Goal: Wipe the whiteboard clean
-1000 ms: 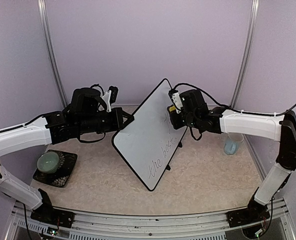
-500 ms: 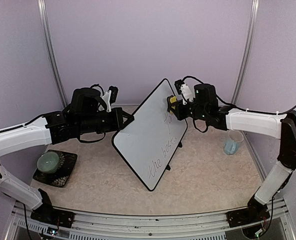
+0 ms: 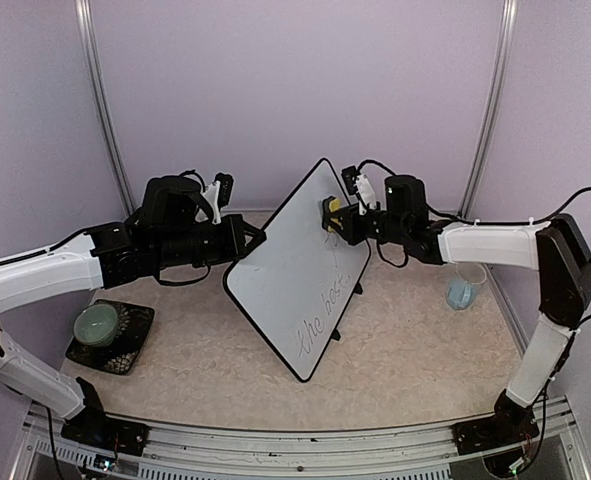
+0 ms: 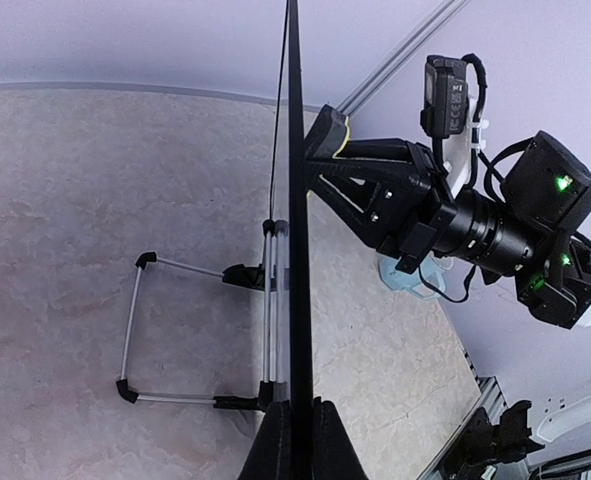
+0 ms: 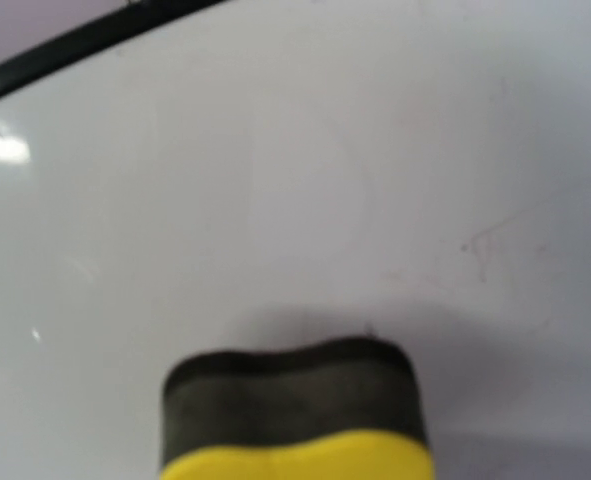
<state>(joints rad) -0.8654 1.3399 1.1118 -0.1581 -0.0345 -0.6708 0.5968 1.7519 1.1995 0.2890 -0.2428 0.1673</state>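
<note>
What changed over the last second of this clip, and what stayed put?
The right hand, shut on the yellow sponge eraser, swung left and slightly up from the whiteboard's right edge onto its upper face. Nothing was taken hold of or let go. The left hand still clamps the board's left edge, the board stands tilted as before, and the handwriting lower down remains.

Place type: robot test cell in a lab.
Enclosure: plain pale purple wall panels [image 3: 295, 90] close me in on three sides, joined by slim silver metal corner posts [image 3: 103, 120].
Work surface: speckled beige stone-look tabletop [image 3: 405, 350].
Mounting: my two black arm bases [image 3: 490, 435] sit on a grooved aluminium rail [image 3: 305, 445] along the near edge.
Wiring: exposed black cables [image 4: 472, 140] run along my arms.
</note>
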